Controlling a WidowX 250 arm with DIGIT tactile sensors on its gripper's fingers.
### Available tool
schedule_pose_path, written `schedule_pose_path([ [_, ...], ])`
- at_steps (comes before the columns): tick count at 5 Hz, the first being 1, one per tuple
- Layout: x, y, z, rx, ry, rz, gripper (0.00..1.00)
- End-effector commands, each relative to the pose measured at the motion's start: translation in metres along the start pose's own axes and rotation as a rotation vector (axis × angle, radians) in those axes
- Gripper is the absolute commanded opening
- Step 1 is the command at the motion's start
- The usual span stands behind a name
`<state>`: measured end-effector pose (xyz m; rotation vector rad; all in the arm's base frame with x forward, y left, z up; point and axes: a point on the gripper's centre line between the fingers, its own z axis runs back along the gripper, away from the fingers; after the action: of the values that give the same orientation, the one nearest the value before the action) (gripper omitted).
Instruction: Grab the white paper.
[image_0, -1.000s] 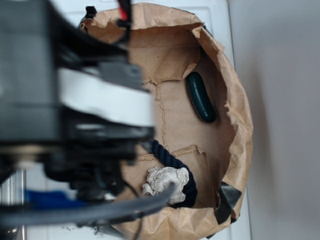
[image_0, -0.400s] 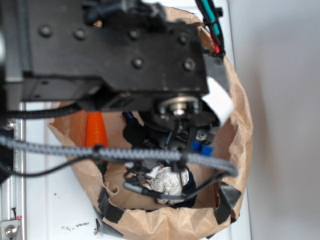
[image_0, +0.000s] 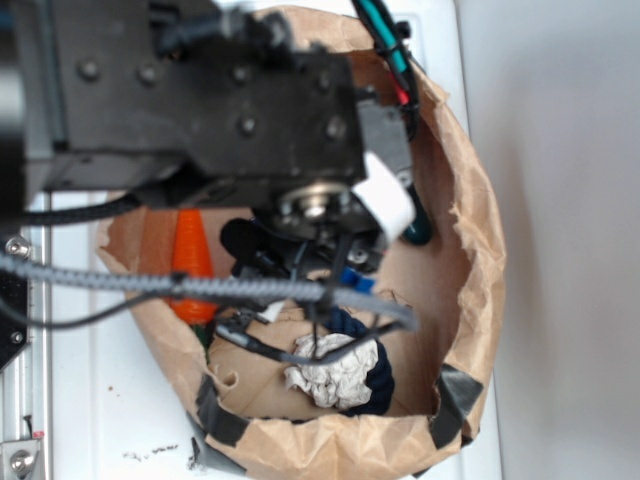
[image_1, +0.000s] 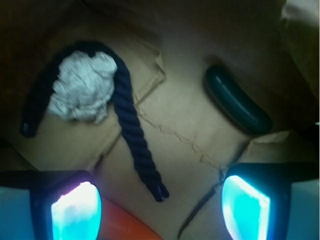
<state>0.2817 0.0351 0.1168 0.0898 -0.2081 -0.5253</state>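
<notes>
The brown paper bag (image_0: 470, 250) holds everything. The end effector (image_1: 160, 202) hangs inside it, pads (image_1: 75, 210) spread wide and empty. A dark blue rope (image_1: 132, 135) curls around the white paper (image_1: 82, 92), which sits near the bag's wall, apart from the pads. Nothing grasped yet; approach and closing remain
</notes>
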Motion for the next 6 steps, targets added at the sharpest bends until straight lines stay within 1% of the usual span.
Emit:
schedule_pose_path([
  [1, 0.014, -0.020, 0.016, -0.080, -0.116, -0.092, 1.00],
  [2, 0.022, -0.029, 0.022, -0.117, -0.170, -0.122, 1.00],
  [3, 0.036, -0.038, 0.011, -0.160, -0.197, -0.143, 1.00],
  [4, 0.053, -0.056, -0.004, -0.175, -0.155, -0.125, 1.00],
  [5, 0.061, -0.074, -0.017, -0.216, -0.111, -0.079, 1.00],
  [6, 0.075, -0.083, -0.025, -0.301, -0.130, -0.053, 1.00],
])
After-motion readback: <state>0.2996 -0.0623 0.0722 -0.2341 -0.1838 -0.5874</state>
